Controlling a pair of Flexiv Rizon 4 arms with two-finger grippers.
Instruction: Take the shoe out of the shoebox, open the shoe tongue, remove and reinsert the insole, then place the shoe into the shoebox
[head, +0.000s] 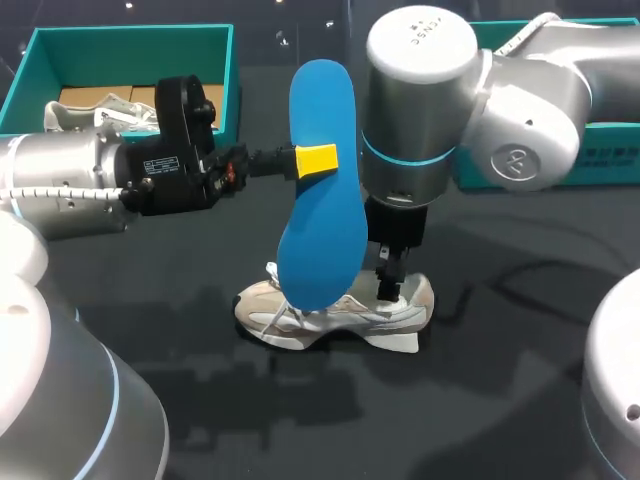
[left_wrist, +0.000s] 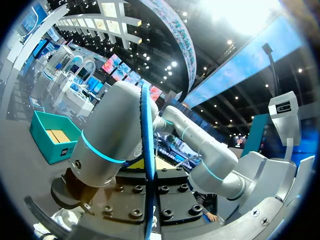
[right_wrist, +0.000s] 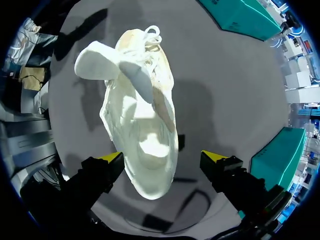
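Shoe (head: 340, 315) is sitting unboxed; left gripper (head: 316, 158) is clamping the removed insole (head: 320, 230) above it, right gripper (right_wrist: 162, 160) is hovering open over it; reinsertion pending.

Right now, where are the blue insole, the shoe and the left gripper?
blue insole (head: 322, 215): head view, middle of its blue face.
shoe (head: 350, 316): head view, its pale side panel.
left gripper (head: 316, 158): head view, yellow fingertip clamped on the insole.

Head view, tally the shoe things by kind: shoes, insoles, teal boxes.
Shoes: 2, the loose shoe and the boxed shoe
Insoles: 1, the blue insole
Teal boxes: 2, the left box and the right box
Total: 5
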